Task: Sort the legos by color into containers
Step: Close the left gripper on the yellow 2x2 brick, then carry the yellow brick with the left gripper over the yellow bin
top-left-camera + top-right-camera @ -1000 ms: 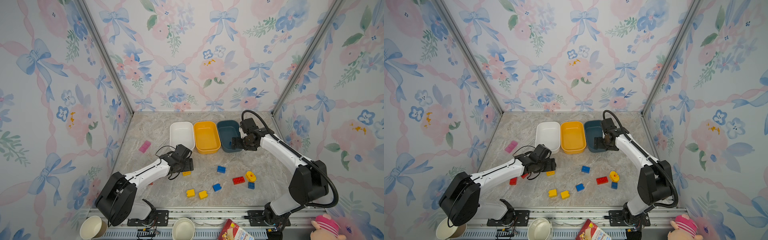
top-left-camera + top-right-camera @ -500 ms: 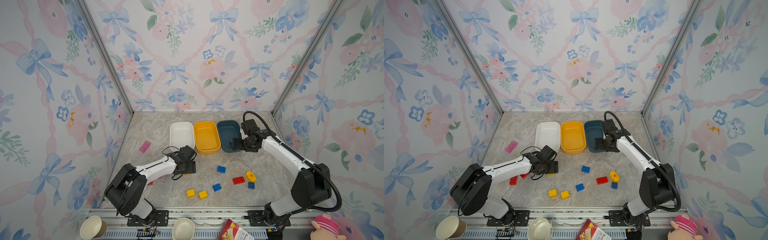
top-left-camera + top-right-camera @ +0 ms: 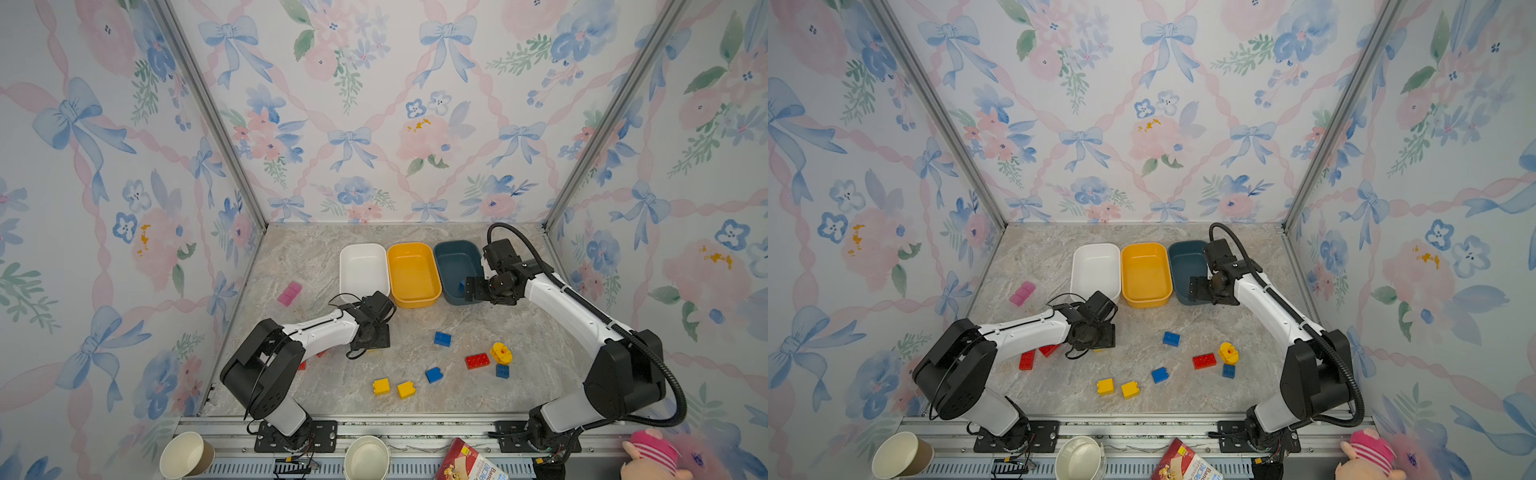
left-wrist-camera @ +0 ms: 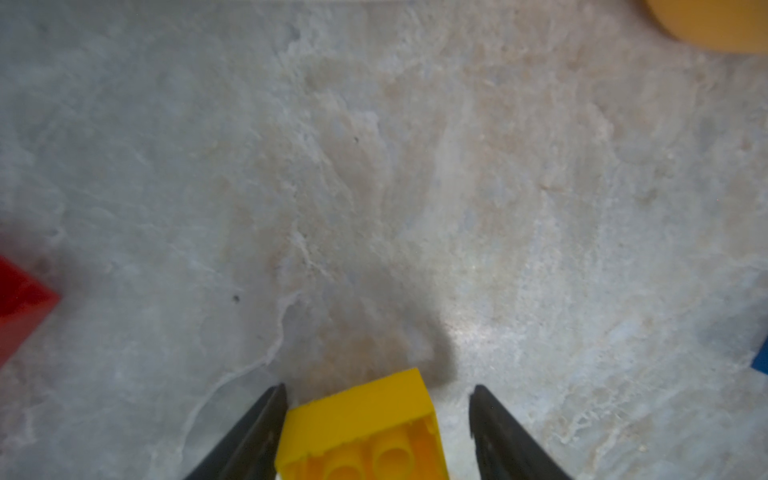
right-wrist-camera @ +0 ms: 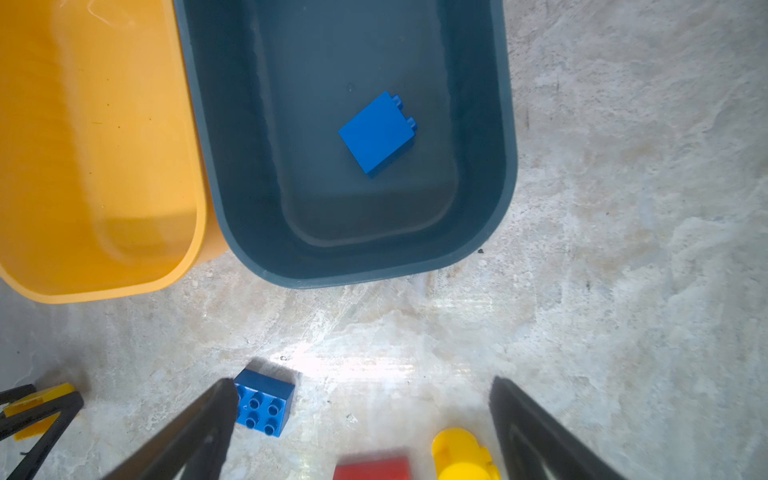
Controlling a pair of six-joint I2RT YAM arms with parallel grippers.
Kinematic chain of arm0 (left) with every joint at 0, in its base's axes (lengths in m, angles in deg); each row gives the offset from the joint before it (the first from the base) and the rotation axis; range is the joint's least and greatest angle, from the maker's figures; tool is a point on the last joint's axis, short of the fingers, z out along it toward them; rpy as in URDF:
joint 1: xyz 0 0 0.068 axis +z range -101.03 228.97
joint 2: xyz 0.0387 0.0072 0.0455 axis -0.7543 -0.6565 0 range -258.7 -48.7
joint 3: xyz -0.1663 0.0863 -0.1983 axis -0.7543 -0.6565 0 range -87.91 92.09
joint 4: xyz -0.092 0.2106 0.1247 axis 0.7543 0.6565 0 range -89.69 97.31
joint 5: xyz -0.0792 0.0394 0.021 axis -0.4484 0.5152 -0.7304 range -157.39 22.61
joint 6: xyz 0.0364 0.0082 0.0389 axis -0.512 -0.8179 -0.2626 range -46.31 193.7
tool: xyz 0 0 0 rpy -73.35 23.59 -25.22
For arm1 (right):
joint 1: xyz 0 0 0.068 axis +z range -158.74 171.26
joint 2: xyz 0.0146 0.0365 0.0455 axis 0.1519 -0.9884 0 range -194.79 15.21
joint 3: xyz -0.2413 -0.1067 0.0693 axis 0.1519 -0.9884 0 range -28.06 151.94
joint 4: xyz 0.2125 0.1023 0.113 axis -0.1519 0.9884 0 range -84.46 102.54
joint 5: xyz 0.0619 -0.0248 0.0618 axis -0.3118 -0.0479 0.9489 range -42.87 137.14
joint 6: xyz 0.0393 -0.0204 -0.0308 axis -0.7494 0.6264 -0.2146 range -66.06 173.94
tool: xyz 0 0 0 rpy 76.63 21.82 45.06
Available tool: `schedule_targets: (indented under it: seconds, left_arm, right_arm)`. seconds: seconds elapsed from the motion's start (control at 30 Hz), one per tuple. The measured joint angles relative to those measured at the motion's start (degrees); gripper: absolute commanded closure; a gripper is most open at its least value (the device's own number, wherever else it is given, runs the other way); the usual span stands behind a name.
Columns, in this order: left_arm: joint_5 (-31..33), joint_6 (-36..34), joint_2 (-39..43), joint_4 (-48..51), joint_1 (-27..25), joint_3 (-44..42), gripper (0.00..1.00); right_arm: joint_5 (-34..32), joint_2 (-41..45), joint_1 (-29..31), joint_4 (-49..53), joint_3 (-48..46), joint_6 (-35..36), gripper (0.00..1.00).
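left wrist view, item 1: my left pincer (image 4: 380, 390), jaws parted either side of a yellow brick (image 4: 357, 419) on the table (image 4: 374, 166). one finger (image 4: 266, 419) touches it, the other stands just clear. not yet a grip.
change: a second ago that brick lay bare beside the pincer in both top views. now the pincer hides it there, jaws narrower.
meaning, as i judge: pick under way, bound for the yellow tub (image 3: 413, 274), still empty.
item 2: my right pincer (image 5: 361, 382), wide open, empty, barely moved, near the teal tub (image 5: 266, 174), which holds one blue brick (image 5: 376, 133).
item 3: white tub (image 3: 363, 270), empty.
item 4, writing: carton (image 3: 471, 465) at the front rail, print too small to read. tubs unmarked.
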Motion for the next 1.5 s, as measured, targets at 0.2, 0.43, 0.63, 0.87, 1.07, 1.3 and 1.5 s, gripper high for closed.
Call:
schedule_targets:
  seconds: [0.2, 0.43, 0.63, 0.87, 1.07, 1.3, 1.5]
  left_arm:
    - [-0.02, 0.13, -0.02, 0.00, -0.63, 0.02, 0.49]
    - [-0.04, 0.24, -0.26, 0.00, -1.01, 0.92, 0.55]
    - [0.00, 0.04, -0.26, 0.44, -2.25, 4.04, 0.57]
    - [0.09, -1.11, -0.26, 0.61, -4.13, 11.04, 0.57]
    - [1.75, -3.78, -0.98, 1.07, -4.76, 20.50, 0.57]
    - [4.11, -7.30, -11.28, 0.63, -4.46, 35.74, 0.57]
    - [4.72, -9.77, -23.37, 0.46, -2.69, 46.53, 0.56]
  right_arm:
    - [0.00, 0.04, -0.07, -0.07, -0.28, 0.00, 0.03]
    - [0.02, 0.37, -0.07, -0.07, -1.01, -0.02, 0.03]
    - [0.02, 1.68, -0.17, -0.07, -1.29, -0.02, 0.03]
    - [0.44, 4.13, -0.17, -0.24, -2.67, -0.50, 0.03]
    - [1.07, 5.75, -0.39, -0.17, -4.52, -1.55, 0.03]
    - [1.33, 6.67, -0.48, -0.17, -4.61, -1.99, 0.03]
    - [1.57, 6.69, -0.48, 0.04, -4.59, -2.40, 0.03]
